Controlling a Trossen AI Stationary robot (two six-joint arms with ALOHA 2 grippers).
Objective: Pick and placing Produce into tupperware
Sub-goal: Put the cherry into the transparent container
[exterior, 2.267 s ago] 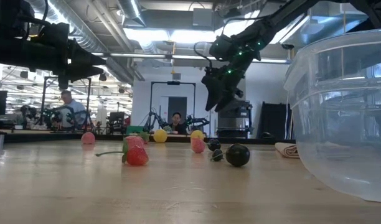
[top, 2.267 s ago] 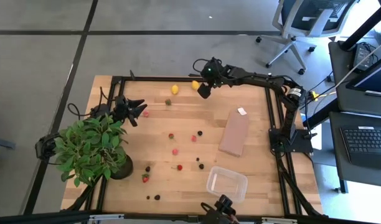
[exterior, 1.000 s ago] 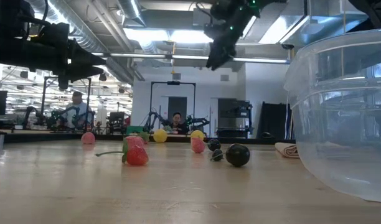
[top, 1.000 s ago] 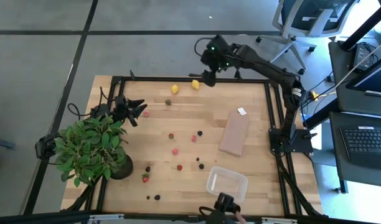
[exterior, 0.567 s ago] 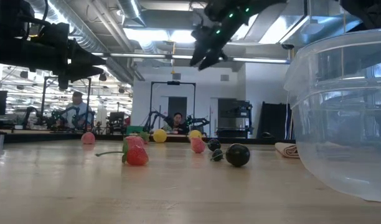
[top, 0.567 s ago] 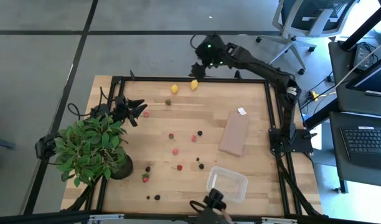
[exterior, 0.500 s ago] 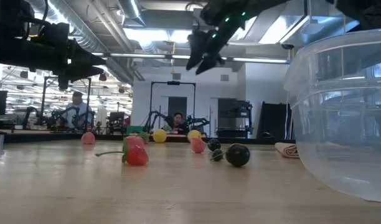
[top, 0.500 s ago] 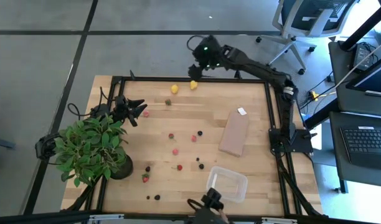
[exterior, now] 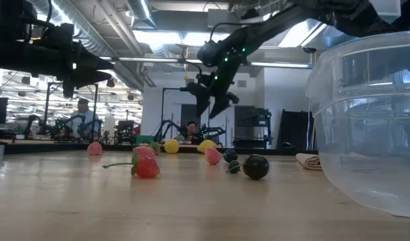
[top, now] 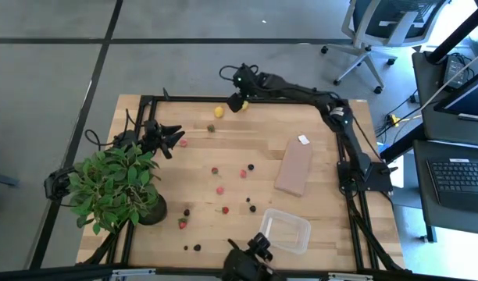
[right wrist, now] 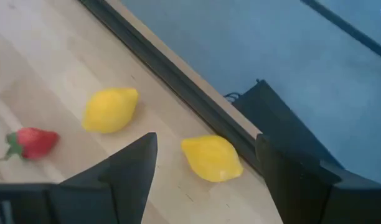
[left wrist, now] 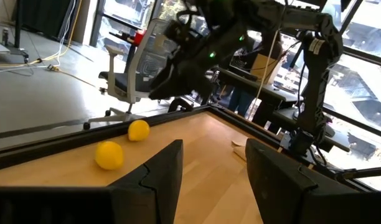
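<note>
The produce lies scattered on the wooden table: two yellow lemons point(right wrist: 111, 109) point(right wrist: 212, 157) near the far edge, a red strawberry point(right wrist: 30, 141) beside them, and red and dark berries point(top: 220, 190) mid-table. My right gripper point(top: 238, 98) hangs open just above the lemon nearest the far rail point(top: 244, 105); in its wrist view, that lemon shows between its fingers, untouched. The clear tupperware point(top: 284, 231) stands at the near right, with nothing in it. My left gripper point(top: 171, 138) waits open and level at the left, next to a strawberry point(top: 183, 143).
A potted green plant point(top: 114, 187) fills the near left corner. A folded brown cloth point(top: 294, 165) lies right of centre, with a small white piece point(top: 303, 140) at its far end. A black frame rail point(right wrist: 178, 81) runs along the far edge, just behind the lemons.
My right gripper has come down from high above the far edge and moved toward the table's left, rolling as it went. It now hangs low over the lemon by the far rail. Its fingers have stayed open. That lemon has shifted slightly; the other fruit has not moved.
</note>
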